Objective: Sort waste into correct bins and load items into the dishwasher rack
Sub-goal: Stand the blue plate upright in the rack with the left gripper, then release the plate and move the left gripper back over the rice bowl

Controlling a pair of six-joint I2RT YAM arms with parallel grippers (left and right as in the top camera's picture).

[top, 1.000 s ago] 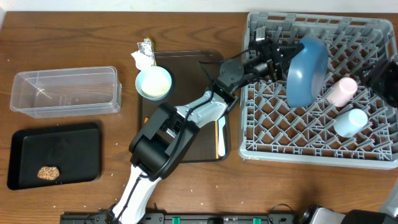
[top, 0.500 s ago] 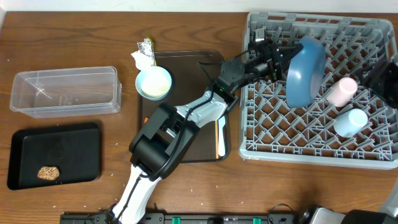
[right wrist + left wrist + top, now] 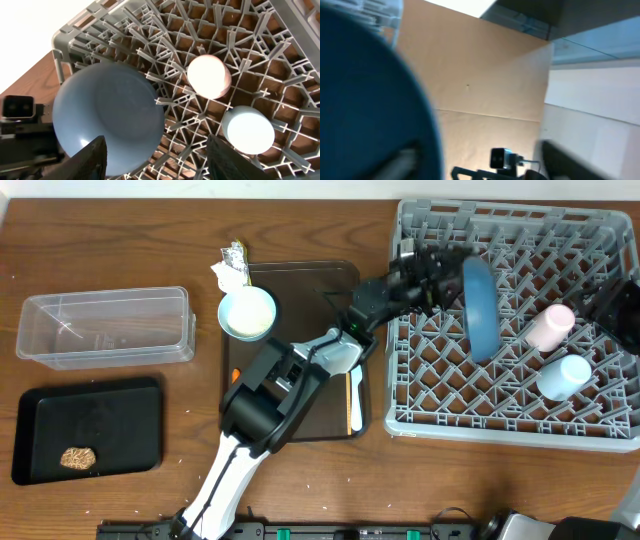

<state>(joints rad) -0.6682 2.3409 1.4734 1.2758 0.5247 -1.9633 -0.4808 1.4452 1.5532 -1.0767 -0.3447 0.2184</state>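
The blue plate (image 3: 478, 305) stands on edge among the pegs of the grey dishwasher rack (image 3: 600, 425). My left gripper (image 3: 436, 275) is just left of the plate's rim, open, with the plate a blurred blue mass (image 3: 370, 100) beside one finger. The pink cup (image 3: 550, 326) and light blue cup (image 3: 563, 375) lie in the rack to the plate's right. At the rack's right side my right gripper (image 3: 160, 160) hangs open and empty, looking at the plate (image 3: 107, 120), pink cup (image 3: 209, 76) and light blue cup (image 3: 248, 130). The white bowl (image 3: 247, 313) sits by the napkin (image 3: 228, 275) and foil wrapper (image 3: 236, 253).
A clear tub (image 3: 105, 325) and a black tray (image 3: 85, 430) holding a brown food lump (image 3: 77, 457) are at the left. The dark brown serving tray (image 3: 300, 280) lies under my left arm, with a pale spoon (image 3: 355, 405) at its right edge and a carrot piece (image 3: 234, 375) at its left.
My left gripper has opened and let go of the blue plate. The plate has swung from a tilted lean to stand nearly on edge in the rack. The right arm is unchanged.
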